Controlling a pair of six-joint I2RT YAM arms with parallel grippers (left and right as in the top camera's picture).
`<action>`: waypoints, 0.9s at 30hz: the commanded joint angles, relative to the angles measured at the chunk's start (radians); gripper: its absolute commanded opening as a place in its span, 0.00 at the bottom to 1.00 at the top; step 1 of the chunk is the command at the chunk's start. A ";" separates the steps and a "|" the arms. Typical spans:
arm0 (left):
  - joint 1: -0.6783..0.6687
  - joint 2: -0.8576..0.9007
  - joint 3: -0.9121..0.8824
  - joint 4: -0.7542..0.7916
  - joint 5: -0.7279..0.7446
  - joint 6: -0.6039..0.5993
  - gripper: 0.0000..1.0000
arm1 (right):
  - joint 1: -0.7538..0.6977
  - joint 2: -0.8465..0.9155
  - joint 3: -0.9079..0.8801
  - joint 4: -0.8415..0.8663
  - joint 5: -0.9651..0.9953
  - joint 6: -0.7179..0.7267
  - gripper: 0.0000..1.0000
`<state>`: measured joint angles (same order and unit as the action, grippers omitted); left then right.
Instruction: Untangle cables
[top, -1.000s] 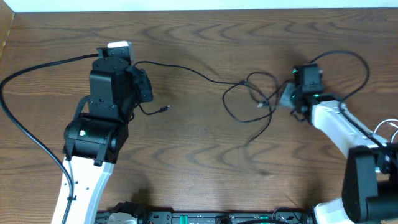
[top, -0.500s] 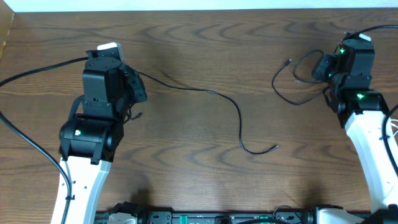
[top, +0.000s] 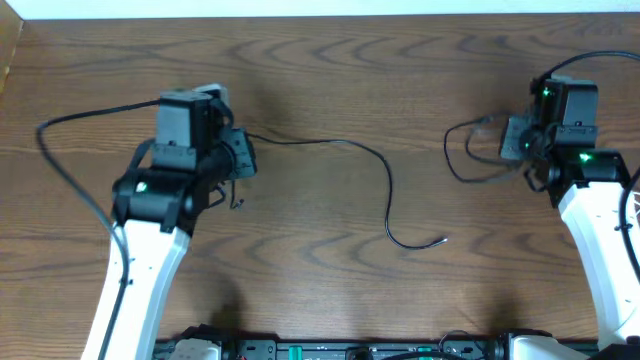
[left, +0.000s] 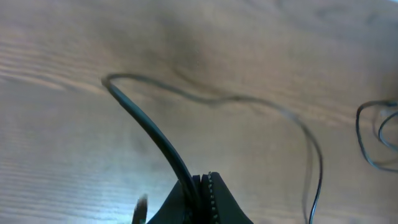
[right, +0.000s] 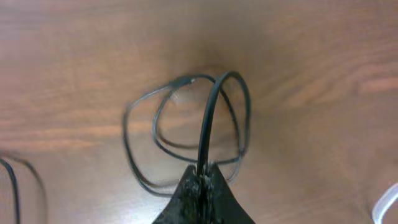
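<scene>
My left gripper is pinched tight on the long black cable, and my right gripper likewise on the looped black cable. A second ago they crossed in a tangle; now they lie well apart, so the separation looks done.

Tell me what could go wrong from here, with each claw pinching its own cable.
1. The right claw holds only one strand of the looped black cable. Its coils overlap, so pulling may cinch them into a knot.
2. The long black cable in the left claw trails to a loose plug end lying toward those coils. A swing could drag it into them.
3. Both thin cables sit at the very fingertips and might slip out.
</scene>
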<state>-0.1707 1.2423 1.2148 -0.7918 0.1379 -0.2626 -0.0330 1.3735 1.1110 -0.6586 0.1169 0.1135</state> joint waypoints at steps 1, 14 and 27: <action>-0.038 0.060 -0.018 -0.003 0.035 -0.005 0.07 | -0.042 -0.007 0.088 -0.055 0.072 -0.048 0.01; -0.290 0.280 -0.018 0.124 0.035 -0.005 0.07 | -0.283 -0.008 0.408 -0.214 0.328 -0.048 0.01; -0.427 0.371 -0.018 0.161 0.035 -0.005 0.08 | -0.367 0.023 0.418 -0.191 0.363 -0.031 0.01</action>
<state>-0.5861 1.6112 1.2049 -0.6304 0.1635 -0.2653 -0.3843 1.3788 1.5120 -0.8650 0.4538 0.0788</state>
